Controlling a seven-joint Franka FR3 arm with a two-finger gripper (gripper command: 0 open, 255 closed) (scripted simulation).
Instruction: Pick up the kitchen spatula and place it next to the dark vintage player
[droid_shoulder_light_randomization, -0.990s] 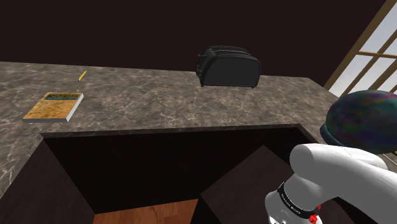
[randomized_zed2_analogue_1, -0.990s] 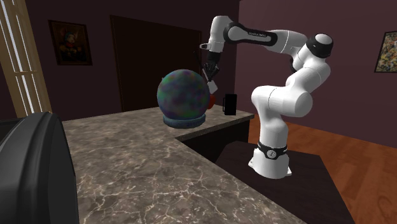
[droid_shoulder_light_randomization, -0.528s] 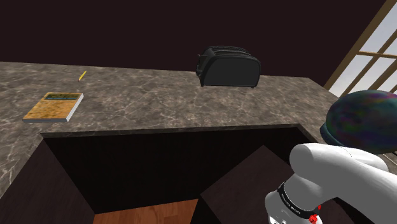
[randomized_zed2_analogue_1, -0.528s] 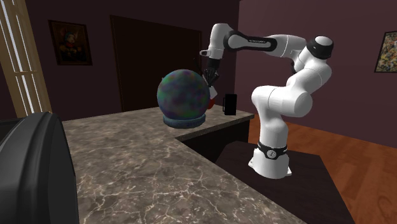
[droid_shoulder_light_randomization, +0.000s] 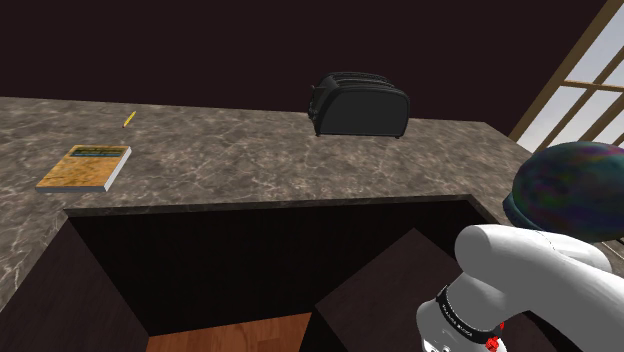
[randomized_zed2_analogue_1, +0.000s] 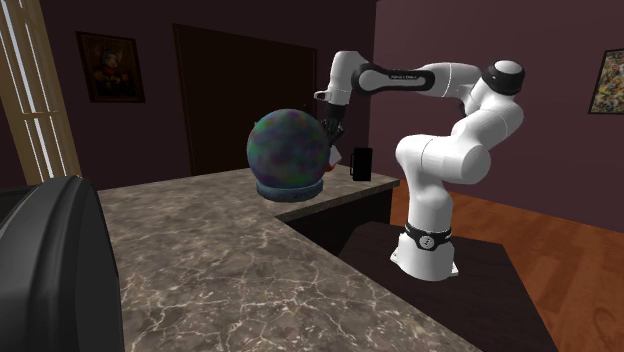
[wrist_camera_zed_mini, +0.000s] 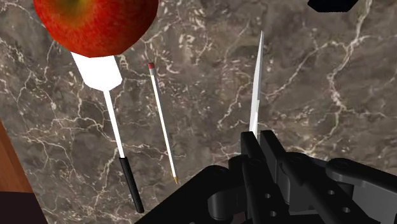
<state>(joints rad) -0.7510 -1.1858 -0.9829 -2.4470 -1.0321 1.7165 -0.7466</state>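
Your counter (droid_shoulder_light_randomization: 250, 150) is brown-grey stone veined in pale cream. In the shoulder view, a black toaster (droid_shoulder_light_randomization: 360, 105) sits at 12 o'clock, a tan-and-ochre book (droid_shoulder_light_randomization: 85, 167) at 9 o'clock and a yellow pencil (droid_shoulder_light_randomization: 128, 119) at 10 o'clock. The globe (randomized_zed2_analogue_1: 288, 148) is mottled green, purple and blue on a slate-blue base (randomized_zed2_analogue_1: 290, 190). Your white arm (randomized_zed2_analogue_1: 440, 160) has dark joints. Its all-black gripper (wrist_camera_zed_mini: 256, 139) clasps a thin white blade (wrist_camera_zed_mini: 256, 89). Nearby lie 1 red apple (wrist_camera_zed_mini: 95, 22) flushed yellow-green, 1 white utensil (wrist_camera_zed_mini: 114, 121) with a black handle and 1 white stick (wrist_camera_zed_mini: 162, 121) tipped red. The box (randomized_zed2_analogue_1: 360, 163) is black and the floor (randomized_zed2_analogue_1: 540, 225) is orange-brown wood.
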